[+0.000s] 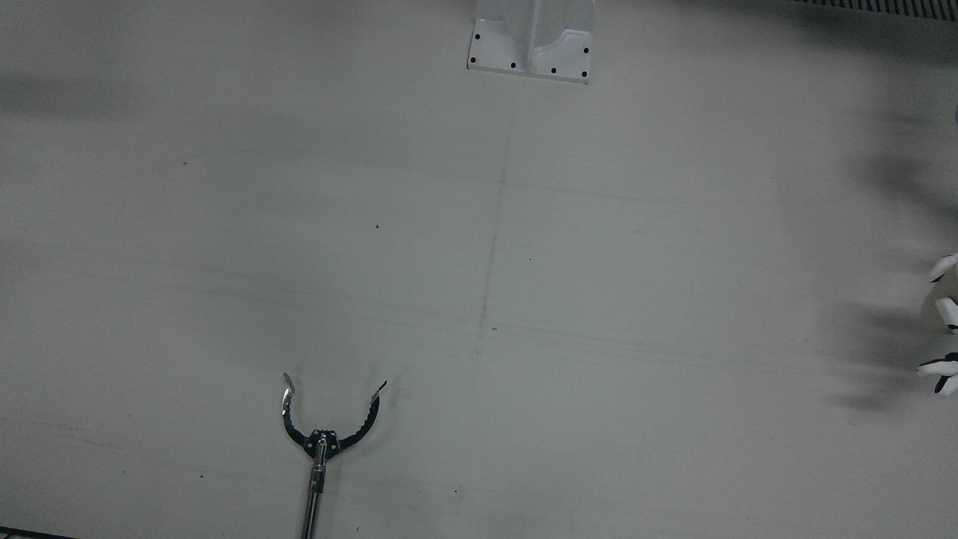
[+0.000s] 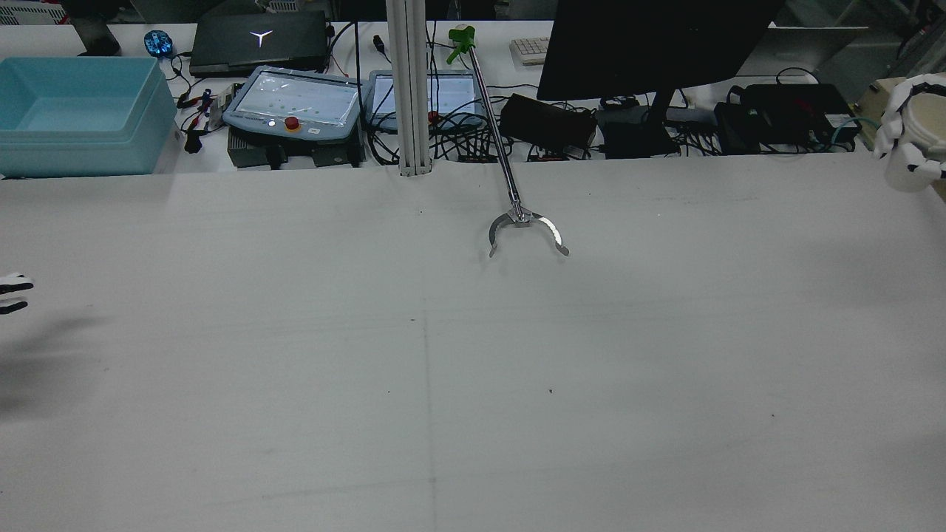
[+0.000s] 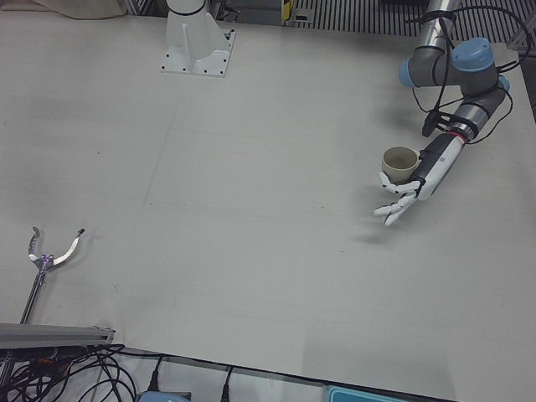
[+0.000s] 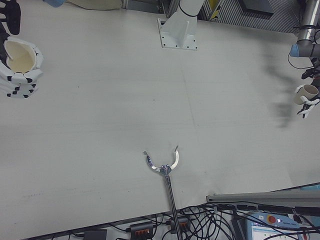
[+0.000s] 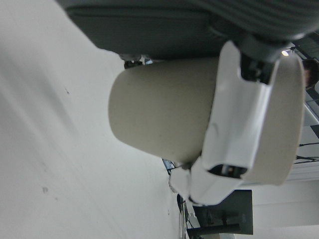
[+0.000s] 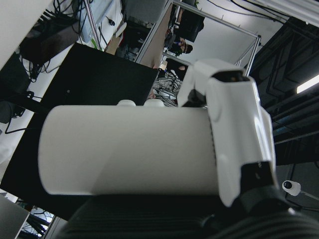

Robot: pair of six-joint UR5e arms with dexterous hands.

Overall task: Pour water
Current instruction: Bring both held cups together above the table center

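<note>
My left hand (image 3: 408, 189) is shut on a beige cup (image 3: 400, 162) and holds it upright above the table's edge on my left side. The left hand view shows the cup (image 5: 159, 119) with fingers (image 5: 239, 129) wrapped around it. My right hand (image 4: 17, 70) is shut on a cream cup (image 4: 21, 56), held upright above the table's right side. It also shows in the rear view (image 2: 905, 140). The right hand view shows that cup (image 6: 124, 152) with a finger (image 6: 234, 129) across it. No water is visible in either cup.
A metal reacher-grabber with open curved claws (image 1: 329, 427) lies on the table at the operators' side, its rod running off the edge (image 2: 502, 148). An arm pedestal (image 1: 531, 37) stands at the robot side. A blue bin (image 2: 74, 111), tablets and cables lie beyond the table.
</note>
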